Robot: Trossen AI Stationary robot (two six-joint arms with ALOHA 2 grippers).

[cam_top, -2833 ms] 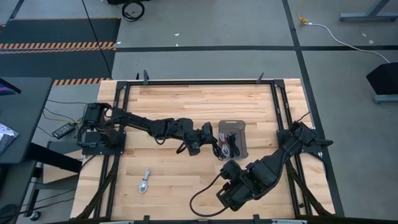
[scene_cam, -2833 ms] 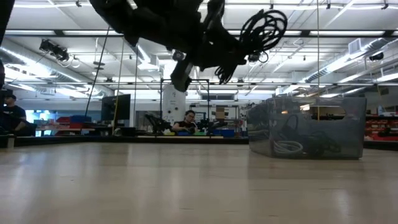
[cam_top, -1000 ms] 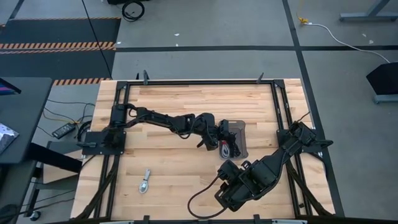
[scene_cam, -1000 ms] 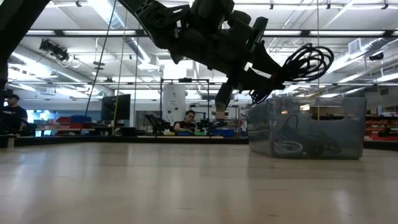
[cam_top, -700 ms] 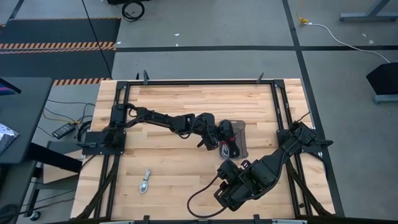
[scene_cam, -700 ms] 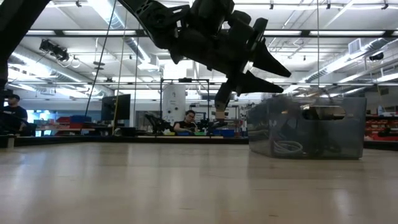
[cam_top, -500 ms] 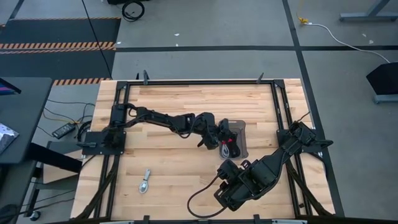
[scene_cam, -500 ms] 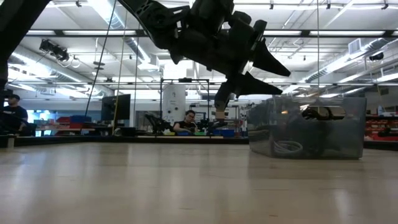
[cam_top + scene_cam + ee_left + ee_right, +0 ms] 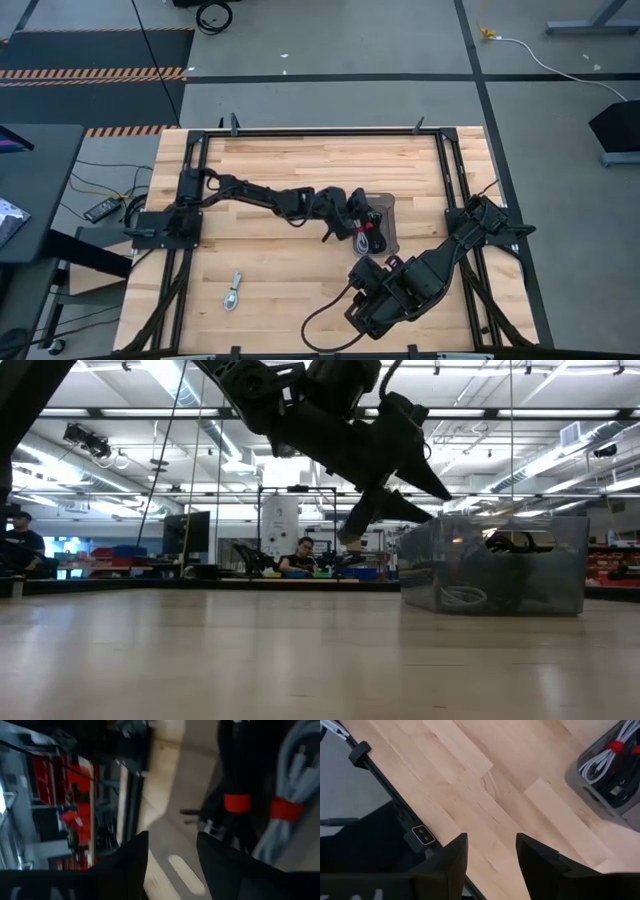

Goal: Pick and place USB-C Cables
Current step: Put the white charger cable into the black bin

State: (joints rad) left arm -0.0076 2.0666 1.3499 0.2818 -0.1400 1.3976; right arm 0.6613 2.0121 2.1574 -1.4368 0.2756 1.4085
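The grey see-through tray [image 9: 388,203] stands right of the table's middle and holds several coiled USB-C cables. Among them are a black one with a red tie [image 9: 236,802] and a white one with a red tie [image 9: 286,810]. A black coil [image 9: 515,542] lies on top of the pile. My left gripper [image 9: 432,500] hangs open and empty above the tray's left wall. One small silver cable [image 9: 232,292] lies flat on the table, near the front left. My right gripper [image 9: 492,855] stands open and empty near the front edge, below the tray in the high view.
Bare wooden table stretches to the left of the tray and between it and the silver cable. A black metal frame [image 9: 320,131] runs round the table's edges. People and shelves show in the room behind.
My left gripper has opened above the tray and let go of the black coil, which has dropped into the tray onto the other cables. The open gripper has then drawn back a little toward the table's left.
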